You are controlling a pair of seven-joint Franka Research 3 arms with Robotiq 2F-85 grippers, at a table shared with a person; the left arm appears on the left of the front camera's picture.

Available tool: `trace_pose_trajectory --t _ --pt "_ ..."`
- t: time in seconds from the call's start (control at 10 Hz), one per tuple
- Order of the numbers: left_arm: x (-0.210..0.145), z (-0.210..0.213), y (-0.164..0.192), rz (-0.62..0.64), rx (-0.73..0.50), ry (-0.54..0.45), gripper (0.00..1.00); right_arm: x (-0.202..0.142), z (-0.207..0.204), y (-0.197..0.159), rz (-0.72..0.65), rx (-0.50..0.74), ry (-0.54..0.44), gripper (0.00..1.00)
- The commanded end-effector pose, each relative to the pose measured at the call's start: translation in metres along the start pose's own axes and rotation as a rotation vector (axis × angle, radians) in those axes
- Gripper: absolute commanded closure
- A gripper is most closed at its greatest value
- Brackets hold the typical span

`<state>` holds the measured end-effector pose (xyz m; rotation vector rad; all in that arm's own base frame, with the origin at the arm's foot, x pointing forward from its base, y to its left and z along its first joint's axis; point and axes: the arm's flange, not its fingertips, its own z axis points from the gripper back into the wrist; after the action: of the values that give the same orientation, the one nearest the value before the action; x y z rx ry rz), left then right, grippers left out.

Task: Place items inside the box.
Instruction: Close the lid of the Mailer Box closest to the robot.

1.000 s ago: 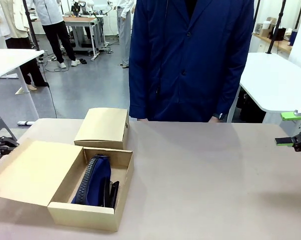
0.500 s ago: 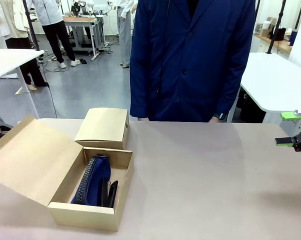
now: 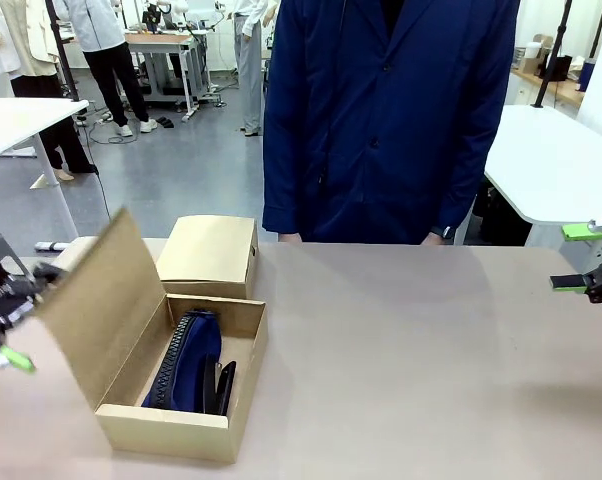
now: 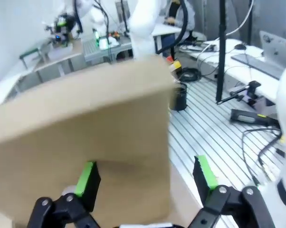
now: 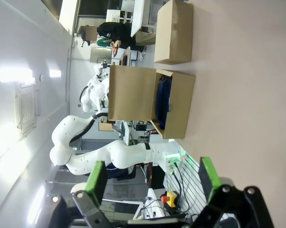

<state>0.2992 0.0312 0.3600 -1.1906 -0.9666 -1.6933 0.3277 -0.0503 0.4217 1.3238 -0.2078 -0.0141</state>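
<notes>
Two cardboard boxes: open box (image 3: 196, 420) just right of left tool (image 3: 6, 315), w/ navy pouch (image 3: 186, 360) + black stapler (image 3: 224, 385) inside, lid (image 3: 106, 300) raised against that tool's wide-apart, empty jaws; closed box (image 3: 209, 255) behind; right tool (image 3: 588, 257) spread, empty, far across desk (image 3: 431, 360).

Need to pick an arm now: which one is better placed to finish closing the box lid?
Left. The left gripper, open, is right behind the raised lid of the box. The right gripper, open, sits at the table's far right edge, away from it.
</notes>
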Motion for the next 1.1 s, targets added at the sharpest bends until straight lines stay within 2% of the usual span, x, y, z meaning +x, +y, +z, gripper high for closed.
trace_pose_trajectory --t 0.0,0.3,0.5,0.7,0.8,1.0 --pt "-0.033 -0.044 -0.019 -0.045 -0.001 0.018 0.0 -0.001 0.002 0.003 -0.011 -0.009 0.007 0.0" --pt "-0.036 -0.094 -0.017 -0.065 0.181 0.05 0.0 -0.001 0.002 0.003 -0.011 -0.009 0.007 0.0" --pt "-0.034 -0.103 -0.001 0.011 0.346 0.036 0.0 -0.001 0.002 0.003 -0.011 -0.009 0.007 0.0" --pt "-0.039 -0.116 0.002 0.03 0.338 0.039 0.0 -0.001 0.002 0.003 -0.011 -0.009 0.007 0.0" --pt "-0.045 -0.125 -0.001 0.057 0.297 0.062 0.0 -0.001 0.002 0.003 -0.011 -0.009 0.007 0.0" --pt "-0.055 -0.134 -0.011 0.032 0.231 0.134 0.0 -0.001 0.002 0.003 -0.011 -0.009 0.007 0.0"
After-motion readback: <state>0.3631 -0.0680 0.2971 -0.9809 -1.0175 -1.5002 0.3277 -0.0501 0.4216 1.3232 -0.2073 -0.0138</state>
